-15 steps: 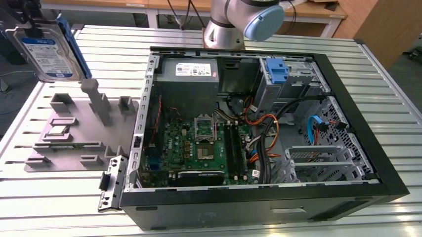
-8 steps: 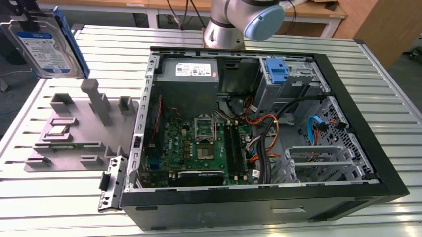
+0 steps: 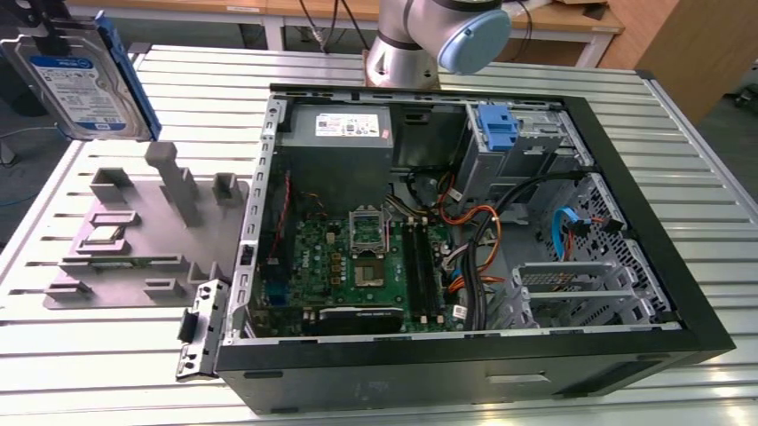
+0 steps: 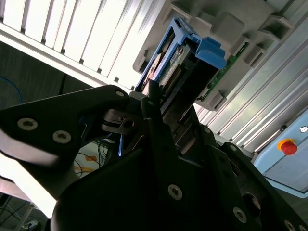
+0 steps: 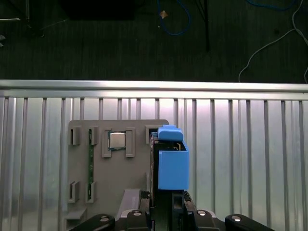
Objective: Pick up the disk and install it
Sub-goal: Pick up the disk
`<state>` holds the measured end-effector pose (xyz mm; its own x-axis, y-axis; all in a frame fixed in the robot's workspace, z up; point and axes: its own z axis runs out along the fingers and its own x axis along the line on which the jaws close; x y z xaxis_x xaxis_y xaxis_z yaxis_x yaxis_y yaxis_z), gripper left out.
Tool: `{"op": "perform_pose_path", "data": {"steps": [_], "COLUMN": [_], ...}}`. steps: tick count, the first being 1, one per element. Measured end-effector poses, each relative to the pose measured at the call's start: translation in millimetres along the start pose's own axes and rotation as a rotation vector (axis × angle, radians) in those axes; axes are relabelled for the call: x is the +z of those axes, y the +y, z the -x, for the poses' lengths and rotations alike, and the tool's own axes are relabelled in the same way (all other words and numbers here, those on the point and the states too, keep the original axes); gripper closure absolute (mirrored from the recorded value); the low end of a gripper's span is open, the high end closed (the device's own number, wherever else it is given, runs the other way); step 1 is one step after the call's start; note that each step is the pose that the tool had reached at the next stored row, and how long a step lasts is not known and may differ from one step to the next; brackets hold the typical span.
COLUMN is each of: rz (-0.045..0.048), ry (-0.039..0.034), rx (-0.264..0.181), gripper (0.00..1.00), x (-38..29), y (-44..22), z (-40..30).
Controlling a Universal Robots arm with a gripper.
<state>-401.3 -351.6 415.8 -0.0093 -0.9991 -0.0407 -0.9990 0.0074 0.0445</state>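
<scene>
- Grey arm (image 3: 413,44) with a blue joint cap stands behind the case (image 3: 414,373) in the exterior view. Its upper links run out past the top of the frame.
- Gripper (image 5: 166,197) hangs at the exterior view's far upper left, out beside the case. It points down at the fixture (image 3: 130,266).
- Black fingers (image 4: 156,120) are closed tight on the disk (image 3: 74,89), clamping its top end from both flat sides.
- The disk is held upright in the air over the fixture. Its white-and-blue label faces the exterior camera.
- A blue rail (image 3: 124,75) runs along the disk's edge on the exterior view's right. In the first wrist view the disk is seen edge-on, over the fixture's edge.
- The fixture is a grey slotted plate lying flat on the slatted metal table (image 3: 687,177), to the exterior view's left of the case.
- One fixture slot holds a small square chip (image 5: 117,141), and a green board strip (image 5: 90,161) sits in another.
- The case lies open with the motherboard (image 3: 355,266) exposed.
- A grey power supply (image 3: 337,124) sits at the case's far end, with a bare blue bracket (image 3: 498,124) in the bay beside it.
</scene>
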Motion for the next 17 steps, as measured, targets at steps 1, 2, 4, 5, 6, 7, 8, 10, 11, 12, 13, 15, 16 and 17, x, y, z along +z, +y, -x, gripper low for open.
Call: {"op": "perform_pose_path", "data": {"steps": [1, 2, 4, 5, 6, 7, 8, 10, 11, 12, 13, 15, 16, 17], "rz": [0.0, 0.0, 0.0, 0.0004, 0.0003, 0.0001, 0.0001, 0.0, 0.0, 0.0, 0.0, 0.0001, 0.0, 0.0], "ry": [0.0, 0.0, 0.0, 0.0002, 0.0002, 0.0001, 0.0001, 0.0, 0.0, 0.0, -0.0001, -0.0001, -0.0002, -0.0002], "rx": [0.0, 0.0, 0.0, 0.0, 0.0, 0.0, 0.0, 0.0, 0.0, 0.0, 0.0, 0.0, 0.0, 0.0], "gripper": [0.65, 0.65, 0.65, 0.65, 0.65, 0.65, 0.65, 0.65, 0.65, 0.65, 0.65, 0.65, 0.65, 0.65], "x": [0.0, -0.1, -0.2, -0.9, -1.7, -2.8, -4.2, -7.7, -9.7, -11.5, -13.5, -18.1, -20.4, -22.6], "y": [0.0, 0.0, 0.0, 0.1, 0.1, 0.1, 0.2, 0.3, 0.4, 0.5, 0.6, 0.8, 0.9, 1.0], "z": [0.0, 0.0, 0.0, 0.0, 0.1, 0.2, 0.2, 0.3, 0.4, 0.5, 0.6, 0.8, 0.8, 0.9]}}
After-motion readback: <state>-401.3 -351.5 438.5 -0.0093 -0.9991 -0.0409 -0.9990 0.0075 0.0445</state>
